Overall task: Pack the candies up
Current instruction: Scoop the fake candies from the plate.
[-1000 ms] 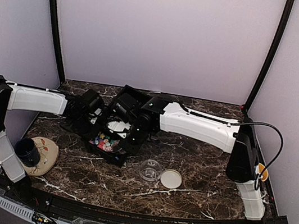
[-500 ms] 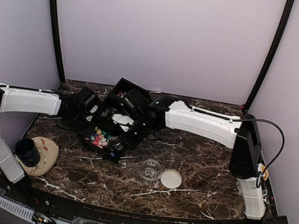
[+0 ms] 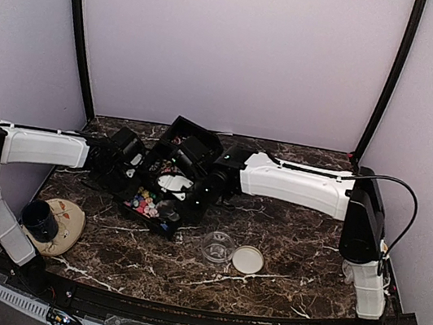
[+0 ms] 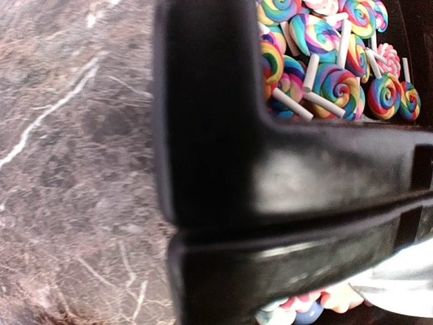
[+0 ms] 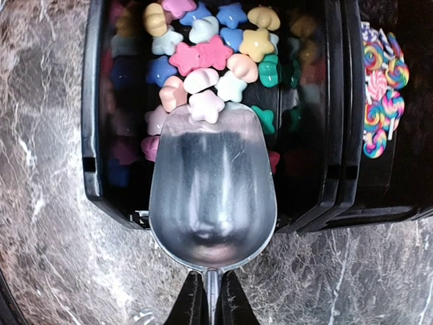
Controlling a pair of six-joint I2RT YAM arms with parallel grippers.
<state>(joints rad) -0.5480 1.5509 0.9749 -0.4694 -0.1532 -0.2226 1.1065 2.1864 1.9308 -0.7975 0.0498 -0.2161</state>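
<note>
On the marble table (image 3: pixel 287 240), a dark cup (image 3: pixel 40 219) stands on a tan plate (image 3: pixel 66 229) at the far left, near the left arm's base. The left gripper (image 3: pixel 125 166) sits closed, hard against the left wall of a black compartment tray (image 4: pixel 223 135). Whether it actually pinches that wall cannot be told. Its wrist camera looks past the rim at swirled lollipops (image 4: pixel 325 61) in one compartment.

The candies (image 5: pixel 203 57), star-like pieces in pink, blue, yellow, green and white, lie piled in the tray's neighbouring compartment. A metal scoop (image 5: pixel 212 189) lies over that compartment, its front lip touching a pale pink star and a white round piece. The bowl behind the lip looks bare.

The right gripper (image 5: pixel 212 290) is clamped narrowly on the scoop's thin handle, so the candies lie just beyond the scoop's mouth, ahead of its fingers.

Further right and nearer the arms' bases, a small clear container (image 3: pixel 218 248) stands with a round white lid (image 3: pixel 248 259) lying just beside it.
</note>
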